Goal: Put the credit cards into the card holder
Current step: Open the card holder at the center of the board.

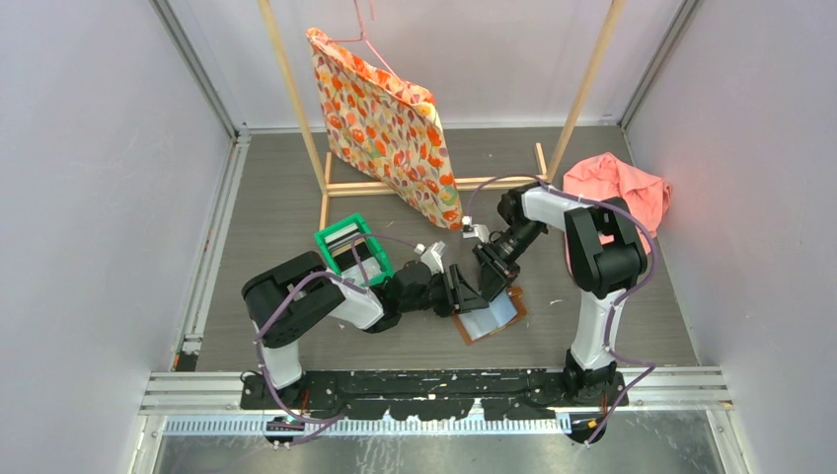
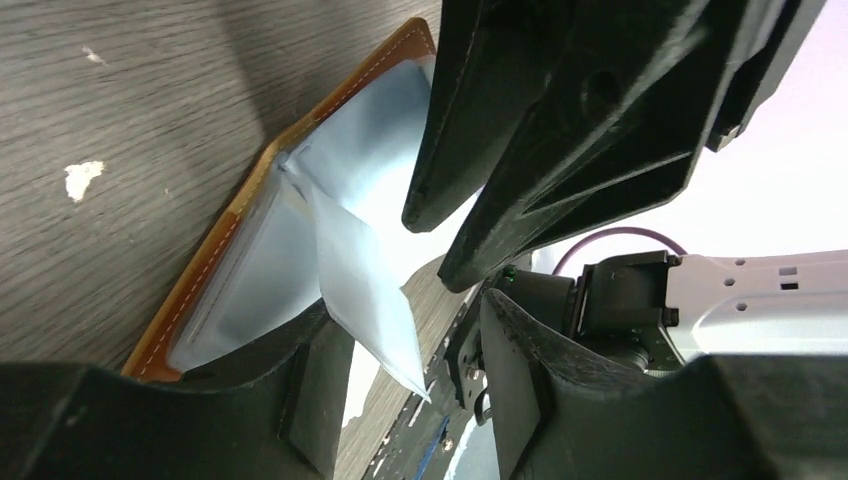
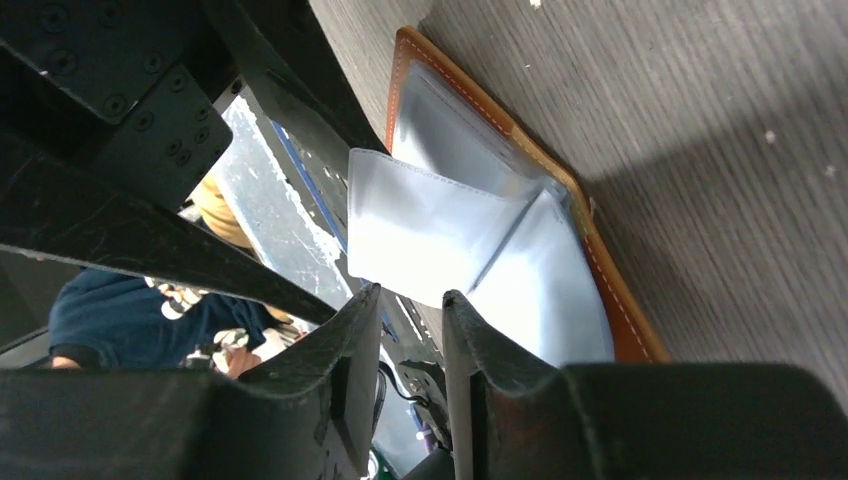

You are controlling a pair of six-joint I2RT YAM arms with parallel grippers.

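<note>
Down by the middle of the near edge of the grey wood-grain desk (image 1: 632, 326), the brown leather bifold wallet (image 1: 496, 318) lies open, a pale blue flap (image 3: 430, 230) sticking up from its fold. Now the left gripper (image 2: 410, 330): roughly half open, straddling that flap, clamping nothing. And the right gripper (image 3: 412, 298) is parted just a crack, empty, tips beside the flap's edge.

Two robot arms, the left arm (image 1: 316, 296) and the right arm (image 1: 597, 242), each carry one gripper, two in all: the left gripper (image 2: 405, 315) and the right gripper (image 3: 412, 298). The desk (image 1: 276, 197) bears one open card holder (image 1: 491, 318), one green bin (image 1: 353, 247), one wooden rack (image 1: 291, 89) and one coral-pink cloth (image 1: 627, 188). There is also one pink hanger (image 1: 370, 39) and one leaf-patterned fabric cover (image 1: 385, 128); the bin's contents are too small to count.
</note>
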